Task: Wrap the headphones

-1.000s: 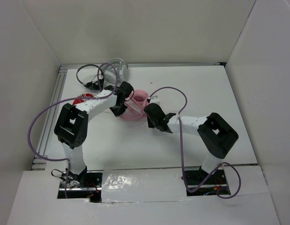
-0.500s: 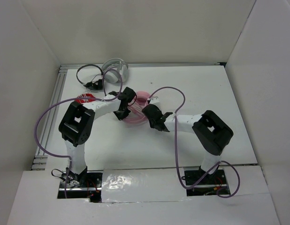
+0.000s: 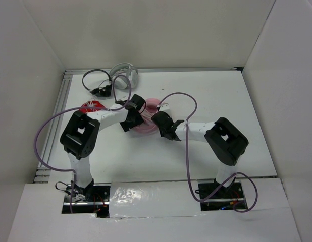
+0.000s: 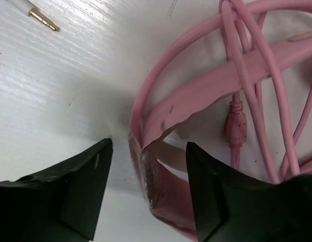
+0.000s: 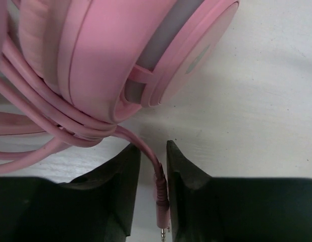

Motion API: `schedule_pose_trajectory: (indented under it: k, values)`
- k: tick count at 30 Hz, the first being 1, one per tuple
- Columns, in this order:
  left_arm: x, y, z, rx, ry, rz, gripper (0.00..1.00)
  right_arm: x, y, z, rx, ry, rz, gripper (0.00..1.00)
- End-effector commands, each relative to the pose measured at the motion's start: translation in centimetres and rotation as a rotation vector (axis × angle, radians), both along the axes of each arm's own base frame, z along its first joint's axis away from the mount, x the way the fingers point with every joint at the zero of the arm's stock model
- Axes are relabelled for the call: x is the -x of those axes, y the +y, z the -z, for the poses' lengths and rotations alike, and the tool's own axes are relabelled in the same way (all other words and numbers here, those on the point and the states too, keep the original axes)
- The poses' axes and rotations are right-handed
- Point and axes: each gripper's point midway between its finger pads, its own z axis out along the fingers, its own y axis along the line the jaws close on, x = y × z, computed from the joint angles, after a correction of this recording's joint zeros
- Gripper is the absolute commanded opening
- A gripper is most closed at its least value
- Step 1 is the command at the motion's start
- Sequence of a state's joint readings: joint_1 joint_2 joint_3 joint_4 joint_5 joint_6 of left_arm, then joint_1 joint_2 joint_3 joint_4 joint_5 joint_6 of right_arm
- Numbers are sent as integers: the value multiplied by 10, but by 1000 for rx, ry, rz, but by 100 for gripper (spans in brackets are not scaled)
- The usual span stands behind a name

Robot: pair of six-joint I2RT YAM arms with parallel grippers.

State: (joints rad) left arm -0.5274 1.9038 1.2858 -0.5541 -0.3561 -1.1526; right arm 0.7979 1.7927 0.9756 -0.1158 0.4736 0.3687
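Top external view shows the headphones [image 3: 147, 109] on the surface [image 3: 221, 101]. Left hand [image 4: 146, 169] gapes empty astride the stiff headband [image 4: 221, 80]; right hand [image 5: 153, 151], narrowly parted, loosely brackets the limp cable [image 5: 55, 113], best pinched near its plug [image 5: 161, 209].

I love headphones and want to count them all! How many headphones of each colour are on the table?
Pink headphones: 1
White-grey headphones: 1
Black headphones: 1
Red headphones: 1
Total: 4
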Motion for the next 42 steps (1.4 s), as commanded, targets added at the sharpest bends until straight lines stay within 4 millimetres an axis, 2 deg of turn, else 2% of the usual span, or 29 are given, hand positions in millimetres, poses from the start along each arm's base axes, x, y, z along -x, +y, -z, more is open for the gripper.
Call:
schedule_pose_trajectory:
  k: [1,3,4,6,9,11,12,13,15,16,17,18,21,24,26,28,29,30,32,36,40,42]
  values:
    - [0,-4,-26,30,-61,39,74,-8,19,-14,-40,-38,-21,38]
    - [1,-6,-33,37,-71,54,76,-9,20,-18,-47,-40,-32,43]
    - [1,-7,-38,46,-83,58,84,-8,22,-24,-57,-49,-38,45]
    - [0,-12,-49,48,-109,87,92,-6,26,-34,-86,-65,-58,51]
    - [4,-16,-59,41,-125,103,96,-3,28,-42,-112,-78,-77,56]
    - [6,-19,-70,43,-138,121,99,0,31,-56,-147,-102,-97,61]
    - [5,-19,-80,48,-158,124,99,0,31,-62,-160,-116,-101,66]
    - [6,-20,-85,51,-166,130,99,2,33,-76,-195,-137,-123,78]
    - [9,-22,-100,70,-186,148,99,4,33,-89,-217,-161,-138,84]
    - [11,-22,-106,78,-193,151,99,7,33,-101,-237,-180,-151,99]
    - [14,-21,-109,84,-197,145,99,7,30,-108,-246,-195,-141,100]
    - [18,-18,-120,91,-214,144,99,10,28,-124,-276,-224,-145,100]
    - [29,-16,-144,119,-257,164,99,18,20,-140,-310,-258,-149,100]
    - [43,-10,-168,141,-317,184,99,29,1,-185,-419,-365,-115,100]
    - [56,-6,-182,152,-357,220,99,34,-14,-191,-461,-388,-59,100]
    - [63,-2,-188,153,-374,241,99,36,-35,-213,-539,-448,19,100]
    - [69,2,-186,149,-366,241,99,37,-42,-218,-548,-461,41,100]
    - [73,5,-195,160,-389,245,99,39,-59,-222,-541,-481,101,100]
    - [82,13,-200,160,-412,233,99,42,-79,-227,-546,-512,196,100]
    - [94,23,-209,163,-469,266,99,49,-107,-219,-528,-523,321,100]
    - [101,29,-210,185,-495,243,99,53,-115,-217,-526,-522,351,100]
    - [105,39,-207,164,-475,194,99,54,-120,-216,-522,-525,377,100]
